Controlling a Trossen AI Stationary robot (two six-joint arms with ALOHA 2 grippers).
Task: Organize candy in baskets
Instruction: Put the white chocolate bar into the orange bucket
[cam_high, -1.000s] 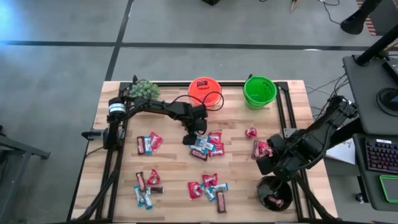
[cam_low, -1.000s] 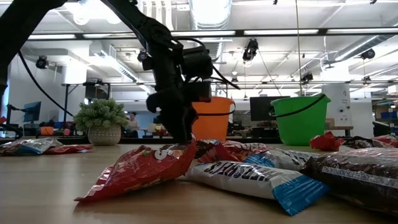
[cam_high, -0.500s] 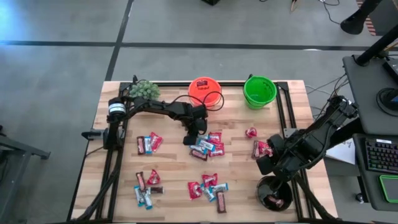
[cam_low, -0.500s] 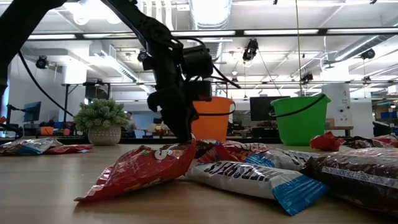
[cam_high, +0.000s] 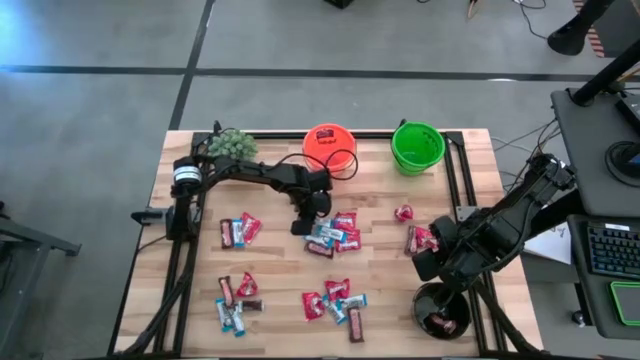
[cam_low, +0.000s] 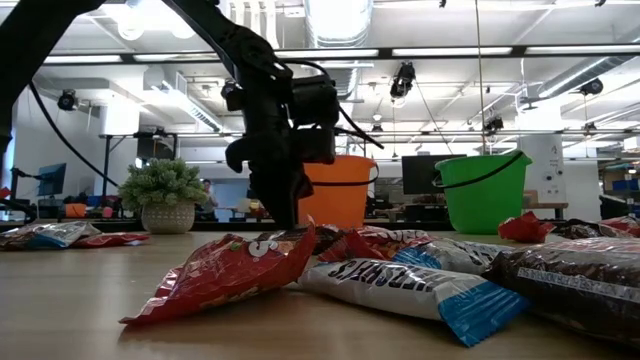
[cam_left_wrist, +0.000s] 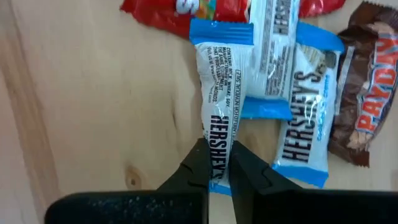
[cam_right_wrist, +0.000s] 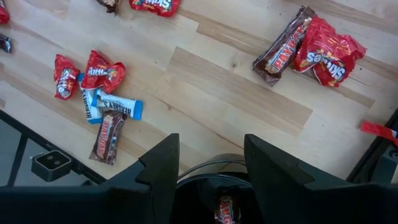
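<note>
Left wrist view, candy (cam_left_wrist: 219, 118) pinched between fingers (cam_left_wrist: 198, 167)

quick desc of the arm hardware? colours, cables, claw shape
Both arms are dark, near black. The left arm has a pale ring by its base and a thin black cable looping near the wrist. The left claw has two slim, tapered black fingers; the right claw has broader, angular black fingers.
</note>
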